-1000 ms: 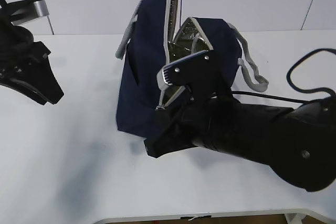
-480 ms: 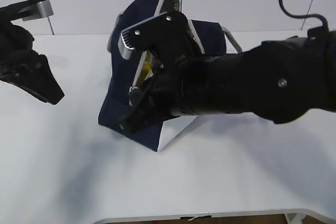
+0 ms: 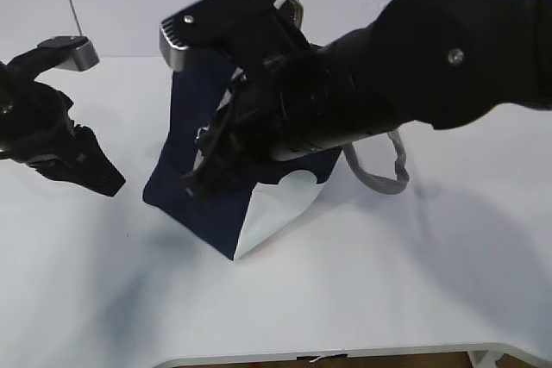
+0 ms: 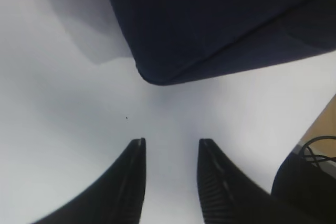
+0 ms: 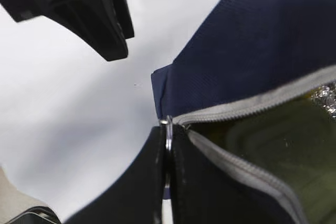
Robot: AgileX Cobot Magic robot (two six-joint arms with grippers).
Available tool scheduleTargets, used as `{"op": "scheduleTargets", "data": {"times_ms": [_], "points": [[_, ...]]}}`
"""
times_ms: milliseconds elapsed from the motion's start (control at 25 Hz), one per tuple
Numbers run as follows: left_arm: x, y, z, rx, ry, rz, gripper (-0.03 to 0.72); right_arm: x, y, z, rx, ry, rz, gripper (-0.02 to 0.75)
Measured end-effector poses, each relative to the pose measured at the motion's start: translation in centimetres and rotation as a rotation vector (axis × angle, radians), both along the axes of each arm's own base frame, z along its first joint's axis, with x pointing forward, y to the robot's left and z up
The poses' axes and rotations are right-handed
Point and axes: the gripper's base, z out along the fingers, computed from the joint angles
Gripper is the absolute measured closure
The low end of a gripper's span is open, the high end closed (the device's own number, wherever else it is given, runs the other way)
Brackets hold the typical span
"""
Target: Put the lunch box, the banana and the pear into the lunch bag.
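Observation:
The navy lunch bag (image 3: pixel 177 170) stands tilted on the white table, its white patch (image 3: pixel 280 200) facing front. My right gripper (image 3: pixel 197 185) is shut on the bag's metal zipper pull (image 5: pixel 168 128) at the end of the grey zipper strip (image 5: pixel 236 109). Through the opening I see a dull green surface (image 5: pixel 262 145) and a bit of foil lining (image 5: pixel 328 95); I cannot tell what the green thing is. The banana, the pear and the lunch box do not show clearly. My left gripper (image 4: pixel 170 141) is open and empty, a short way from the bag's lower corner (image 4: pixel 152 77).
A grey webbing handle (image 3: pixel 379 170) hangs off the bag's right side. My right arm (image 3: pixel 414 75) covers most of the bag in the exterior view. The left gripper (image 5: pixel 89 9) also shows in the right wrist view, close to the bag. The table's front edge (image 3: pixel 345 355) is near.
My right arm has swung left and upward holding the zipper pull, dragging and tipping the bag leftward. The left gripper has shifted right and down toward the bag.

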Motion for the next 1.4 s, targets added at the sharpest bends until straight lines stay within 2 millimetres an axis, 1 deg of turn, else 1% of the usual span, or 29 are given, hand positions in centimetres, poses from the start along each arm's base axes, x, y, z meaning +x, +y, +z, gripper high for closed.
{"op": "scheduleTargets", "data": {"times_ms": [200, 360, 440, 600, 800, 1040, 1200, 1400], "points": [[0.0, -0.5, -0.1, -0.065, -0.061, -0.041, 0.431, 0.3, 0.2, 1.5, -0.044, -0.02, 0.033, 0.72], [0.0, -1.0, -0.1, -0.088, -0.094, -0.07, 0.4, 0.6, 0.3, 3.0, -0.074, -0.061, 0.053, 0.72], [-0.2, -1.6, 0.0, -0.09, -0.101, -0.096, 0.383, 0.8, 0.3, 3.9, -0.09, -0.093, 0.06, 0.72], [-0.5, -2.7, 0.0, -0.096, -0.106, -0.125, 0.364, 1.1, 0.2, 5.0, -0.134, -0.136, 0.068, 0.72], [-0.5, -2.8, 0.1, -0.101, -0.111, -0.122, 0.361, 1.4, -0.1, 5.9, -0.17, -0.174, 0.052, 0.72], [-0.3, -2.5, 1.7, -0.096, -0.213, -0.081, 0.36, 1.6, 0.0, 7.0, -0.165, -0.192, 0.043, 0.72], [-0.4, -2.8, 2.7, -0.147, -0.257, -0.074, 0.36, 1.8, -0.1, 7.9, -0.172, -0.221, 0.041, 0.72], [-0.3, -3.2, 3.3, -0.201, -0.296, -0.077, 0.36, 1.8, -0.1, 8.0, -0.178, -0.229, 0.041, 0.72]]}}
